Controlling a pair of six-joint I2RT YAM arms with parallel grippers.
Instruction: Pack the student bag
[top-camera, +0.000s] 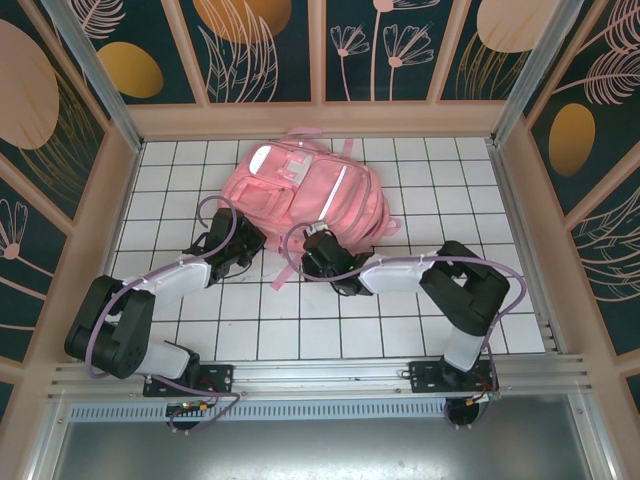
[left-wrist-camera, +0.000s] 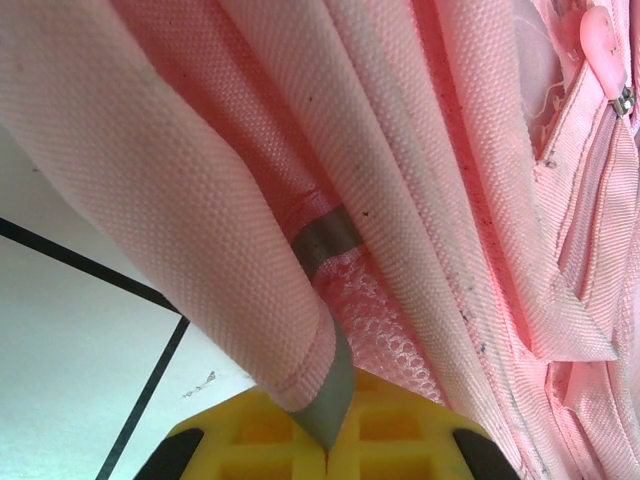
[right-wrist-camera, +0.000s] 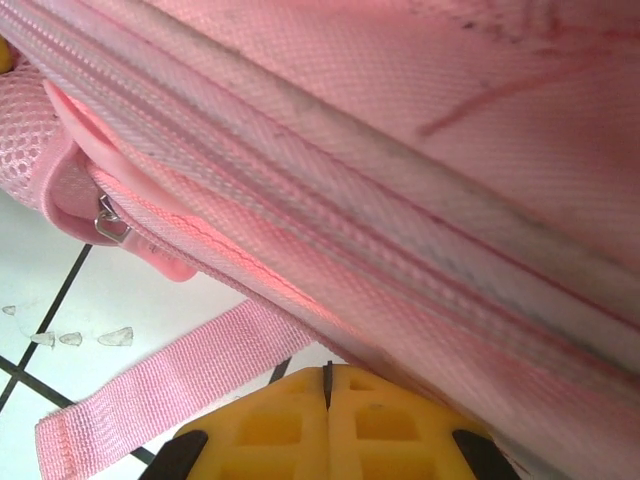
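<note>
The student bag (top-camera: 305, 195) is a large pink backpack with white patches, lying flat at the back middle of the tiled table. My left gripper (top-camera: 250, 245) is at its near left edge. In the left wrist view the yellow jaws (left-wrist-camera: 327, 455) are shut on the bag's grey-trimmed fabric edge (left-wrist-camera: 335, 375), with pink mesh behind it. My right gripper (top-camera: 318, 248) is at the bag's near middle edge. In the right wrist view it (right-wrist-camera: 327, 375) is shut, with nothing visible in the slit; the student bag (right-wrist-camera: 400, 150) and its zip seam lie just over the fingertips.
A loose pink strap (right-wrist-camera: 150, 400) lies on the white tiles (right-wrist-camera: 60, 300) left of my right gripper, and trails toward the near side (top-camera: 283, 275). A metal zip puller (right-wrist-camera: 112, 228) hangs at the bag's edge. Wooden walls (top-camera: 120, 190) enclose the table.
</note>
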